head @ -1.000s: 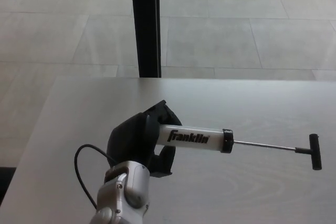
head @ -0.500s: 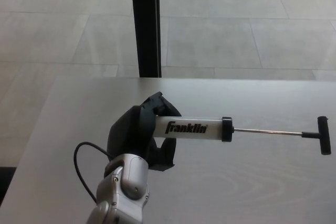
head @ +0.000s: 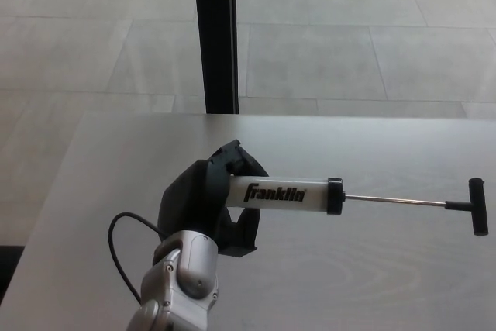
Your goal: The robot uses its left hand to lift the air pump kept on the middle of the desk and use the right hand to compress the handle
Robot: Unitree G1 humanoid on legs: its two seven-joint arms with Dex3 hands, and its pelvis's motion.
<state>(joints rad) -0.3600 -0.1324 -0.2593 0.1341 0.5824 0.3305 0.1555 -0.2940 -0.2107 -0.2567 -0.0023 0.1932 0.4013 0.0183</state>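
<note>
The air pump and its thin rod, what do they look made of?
The air pump barrel looks like glossy white plastic with printed lettering and a black collar. Its rod seems bare metal, thin and shiny. The T-handle looks matte black, probably plastic.

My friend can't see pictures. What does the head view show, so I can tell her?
The robot's left hand holds a white air pump level over a pale desk, its black T-handle pulled out on a thin rod.
</note>
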